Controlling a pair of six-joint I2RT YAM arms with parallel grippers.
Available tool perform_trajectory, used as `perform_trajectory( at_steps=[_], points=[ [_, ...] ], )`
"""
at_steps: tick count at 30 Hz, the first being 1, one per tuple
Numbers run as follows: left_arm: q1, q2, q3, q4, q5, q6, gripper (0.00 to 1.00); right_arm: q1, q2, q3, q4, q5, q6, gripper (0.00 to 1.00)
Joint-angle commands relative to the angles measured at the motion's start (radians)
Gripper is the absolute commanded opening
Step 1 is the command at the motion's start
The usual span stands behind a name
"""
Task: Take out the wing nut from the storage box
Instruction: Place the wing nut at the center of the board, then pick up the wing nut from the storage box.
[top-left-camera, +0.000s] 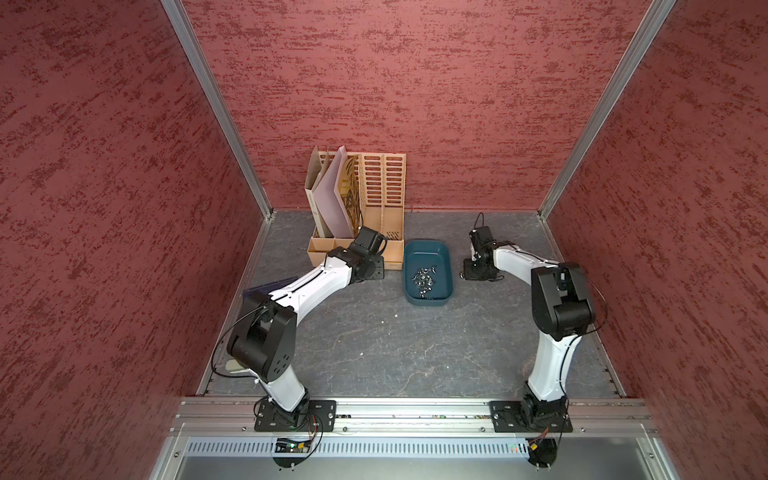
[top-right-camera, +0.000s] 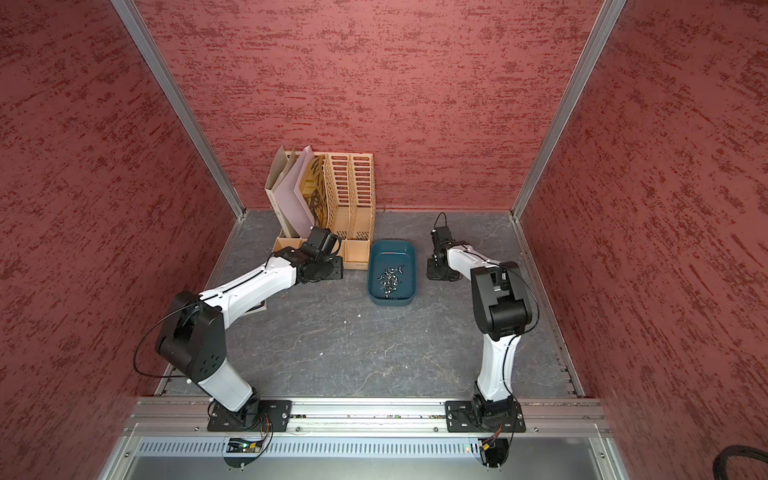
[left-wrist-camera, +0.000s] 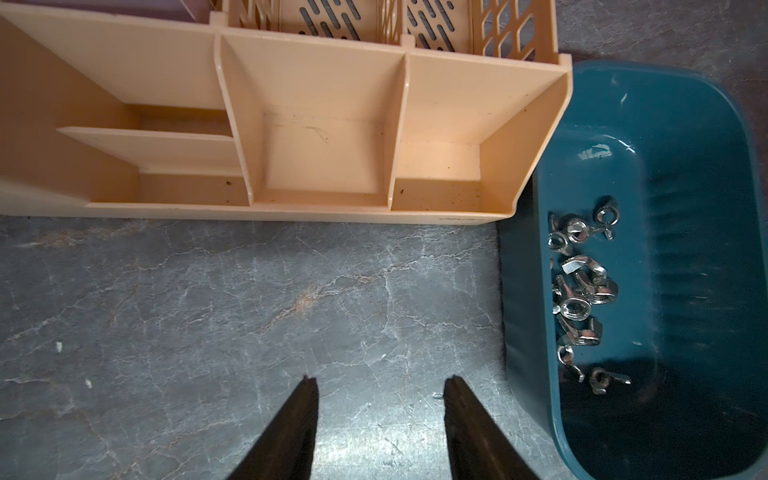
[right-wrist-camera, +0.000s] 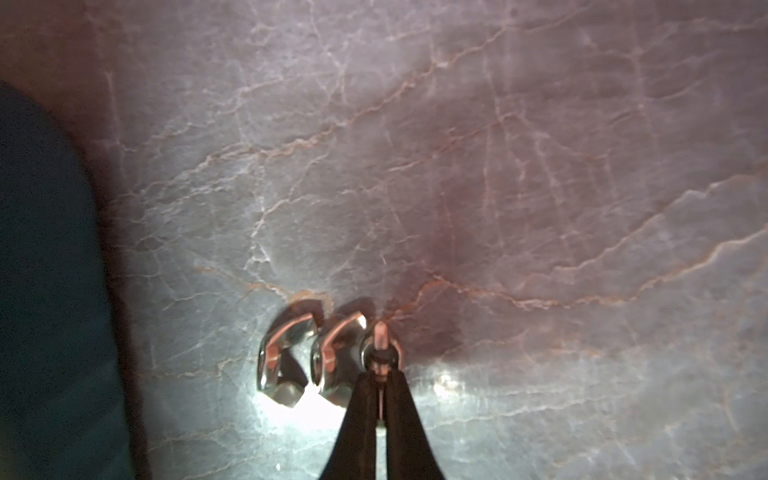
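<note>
- Grey, veined tabletop (top-left-camera: 374, 353) is edged at the near side by an aluminium rail (top-left-camera: 415, 409), to which both arm bases are bolted.
- A flat dark blue item (top-left-camera: 266, 289) is seen near the table's left edge, largely hidden under the left arm (top-left-camera: 307, 286).
- The left gripper (left-wrist-camera: 382, 380) is held over bare tabletop with its jaws apart. It is placed in front of the file organiser and just left of the storage box.
- The storage box (top-left-camera: 428, 253) is set towards the back of the table, between the two grippers. A heap of wing nuts (left-wrist-camera: 582, 291) is gathered on the middle and nearer part of its floor.
- The right gripper (right-wrist-camera: 380, 368) is held low at the tabletop on the box's right side, apart from its wall. Its jaws are pressed together on the thin wing of a wing nut (right-wrist-camera: 380, 332), outside the box. Whether that nut is resting on the surface cannot be told.
- Two more wing nuts are seen on the tabletop just beside the held one, between it and the box wall.
- The file organiser (top-left-camera: 382, 187) is stood against the back wall, its front corner touching or just beside the box's left rim. Its low front compartments (left-wrist-camera: 324, 145) are partly covered in both top views by the left wrist.
- Folders (top-left-camera: 330, 195) are leaned in its left slots.
- The table is enclosed on three sides by red textured walls (top-left-camera: 415, 83).
</note>
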Motion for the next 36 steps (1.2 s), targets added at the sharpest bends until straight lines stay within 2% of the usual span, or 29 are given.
perform_trajectory(
  at_steps=[1, 4, 9, 22, 30, 36],
  points=[
    [-0.004, -0.008, -0.001, -0.001, -0.009, -0.001, 0.52, -0.006, 0.008, 0.026, -0.021, 0.005, 0.007, 0.1],
    [-0.004, -0.008, -0.001, 0.0, -0.009, 0.0, 0.52, -0.006, 0.004, 0.025, -0.018, 0.008, 0.007, 0.17],
    [-0.004, -0.01, -0.004, 0.001, -0.009, -0.002, 0.52, -0.006, -0.013, 0.021, -0.013, 0.017, 0.01, 0.22],
    [-0.004, -0.016, -0.022, 0.017, -0.002, -0.005, 0.52, 0.006, -0.151, 0.057, -0.053, 0.01, 0.002, 0.26],
    [-0.006, -0.008, -0.023, 0.025, 0.005, -0.007, 0.52, 0.119, -0.201, 0.116, -0.087, 0.007, 0.011, 0.26],
    [-0.006, -0.008, -0.023, 0.027, 0.006, -0.008, 0.52, 0.217, -0.161, 0.19, -0.108, -0.005, 0.013, 0.27]
  ],
)
